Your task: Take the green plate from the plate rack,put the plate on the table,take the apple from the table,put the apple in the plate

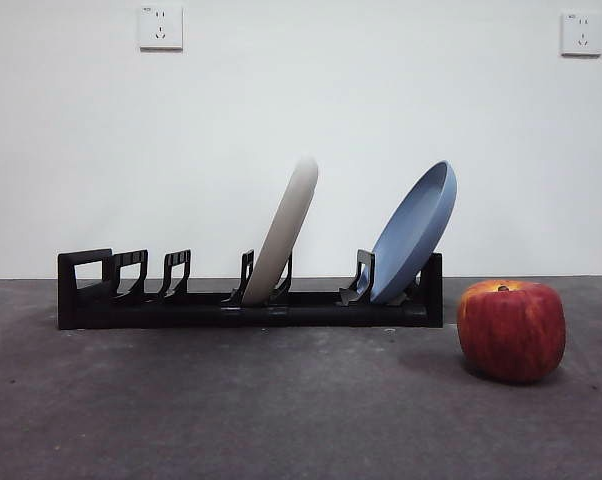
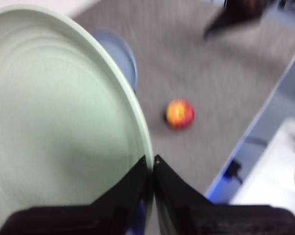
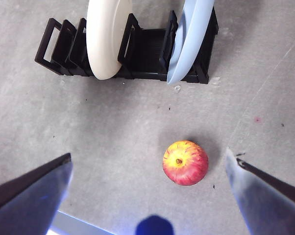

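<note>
Green plate lifted clear of the rack, apple alone on the desk.

The left gripper (image 2: 152,164) has its fingers (image 2: 133,183) clamped on the rim of the pale mint-green plate (image 2: 59,122), held in the air above the dark grey desk (image 1: 231,410); the left wrist view is blurred, and the plate does not show in the front view. The black plate rack (image 1: 251,305) stands toward the desk's far edge, by the white wall, with a cream-white plate (image 1: 286,235) leaning in a middle slot and a blue plate (image 1: 416,230) leaning in the end slot. The red apple (image 1: 511,330), yellowish around its stem, sits on the desk just off the rack's blue-plate end, a little nearer the front edge. The right gripper (image 3: 150,196) hangs above the desk over the apple, its fingers (image 3: 32,188) spread wide apart and holding nothing.
</note>
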`<state>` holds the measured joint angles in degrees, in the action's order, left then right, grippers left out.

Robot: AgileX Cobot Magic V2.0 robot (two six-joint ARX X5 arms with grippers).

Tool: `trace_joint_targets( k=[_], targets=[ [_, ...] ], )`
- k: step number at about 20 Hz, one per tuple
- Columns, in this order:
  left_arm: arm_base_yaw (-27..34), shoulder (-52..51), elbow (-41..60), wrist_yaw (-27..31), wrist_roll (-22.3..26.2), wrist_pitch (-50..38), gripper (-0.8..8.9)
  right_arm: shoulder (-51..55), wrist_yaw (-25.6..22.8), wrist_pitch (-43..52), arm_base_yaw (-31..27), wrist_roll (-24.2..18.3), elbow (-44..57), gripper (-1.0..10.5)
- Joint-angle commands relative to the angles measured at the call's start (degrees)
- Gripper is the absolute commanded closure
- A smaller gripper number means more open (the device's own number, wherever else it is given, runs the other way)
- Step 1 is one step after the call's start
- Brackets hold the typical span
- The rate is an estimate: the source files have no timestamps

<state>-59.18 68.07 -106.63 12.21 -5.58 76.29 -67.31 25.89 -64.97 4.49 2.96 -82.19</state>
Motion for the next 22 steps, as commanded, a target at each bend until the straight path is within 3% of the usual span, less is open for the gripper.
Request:
trace_joint_targets(
  k=[1, 4, 8, 15, 22],
  targets=[
    [-3.5, -2.51, 12.13, 3.5, -8.61, 0.13, 8.23, -0.02, 0.02, 0.17, 0.04, -0.68, -0.26, 3.8],
    [-7.17, -2.25, 23.96, 10.4, -15.78, -0.44, 8.23, -0.02, 0.02, 0.02, 0.07, -0.63, -0.26, 3.8],
    [-8.55, 2.45, 33.2, 15.93, -17.35, -9.18, 8.23, -0.02, 0.02, -0.59, 0.07, -0.63, -0.26, 3.8],
    [-8.48, 17.46, 34.16, 16.28, -9.01, -28.24, 8.23, -0.02, 0.02, -2.95, 0.07, -0.68, -0.26, 3.8],
    [-5.62, 30.75, 34.16, 14.67, -7.13, -34.01, 8.23, -0.02, 0.02, -4.92, 0.07, -1.55, -0.26, 3.8]
  ],
)
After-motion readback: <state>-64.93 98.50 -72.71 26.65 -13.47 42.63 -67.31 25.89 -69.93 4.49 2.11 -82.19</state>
